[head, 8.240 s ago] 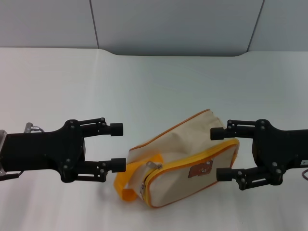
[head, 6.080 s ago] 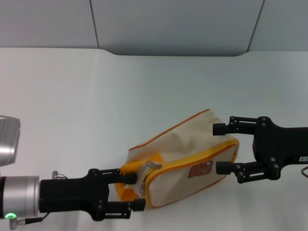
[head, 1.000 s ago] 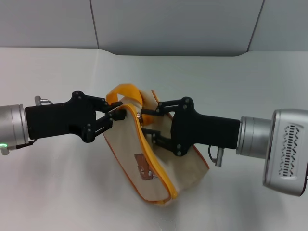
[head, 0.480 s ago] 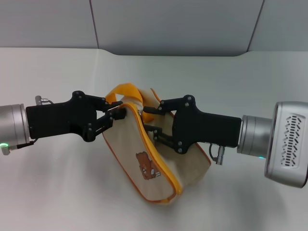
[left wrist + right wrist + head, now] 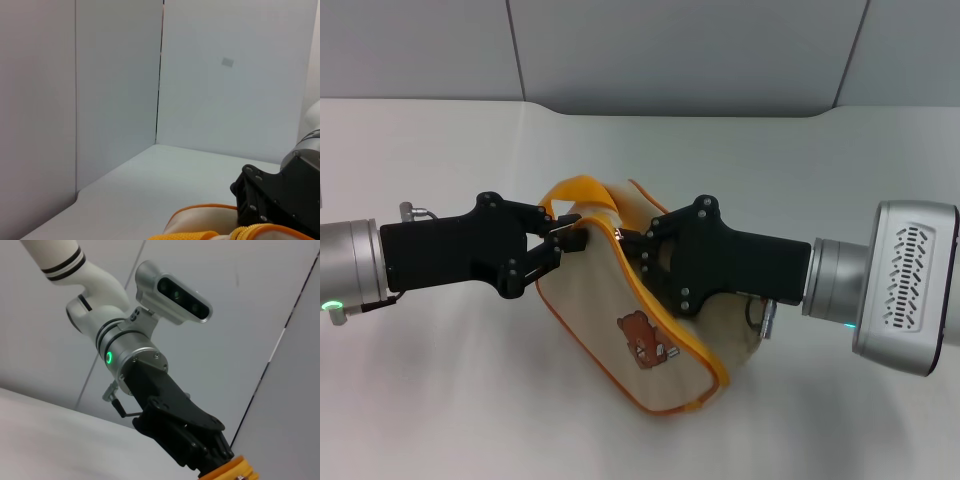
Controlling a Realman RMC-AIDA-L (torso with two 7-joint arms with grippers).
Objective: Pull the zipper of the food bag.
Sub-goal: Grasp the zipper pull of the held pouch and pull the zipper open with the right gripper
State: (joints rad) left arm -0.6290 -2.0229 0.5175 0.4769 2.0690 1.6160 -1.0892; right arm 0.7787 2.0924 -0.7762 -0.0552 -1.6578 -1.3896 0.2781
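The food bag (image 5: 620,310) is a beige pouch with orange piping and a brown bear patch (image 5: 645,340). It rests on the table, tilted, with its yellow strap loop (image 5: 582,189) on top. My left gripper (image 5: 567,234) is shut on the bag's upper end just below the loop. My right gripper (image 5: 636,252) reaches in from the right and is shut on the zipper (image 5: 665,325) at the track's top end. Its fingers hide the silver pull tab. The left wrist view shows the bag's orange edge (image 5: 210,233) and my right gripper's body (image 5: 280,200).
The white table (image 5: 470,400) spreads all around, with a grey wall (image 5: 670,50) behind it. The right wrist view shows my left arm (image 5: 130,360) and its black gripper body (image 5: 185,435) against the wall.
The right gripper moved left and its fingers closed at the zipper's top end. The bag swung so the bear patch shifted right. The left gripper kept its hold.
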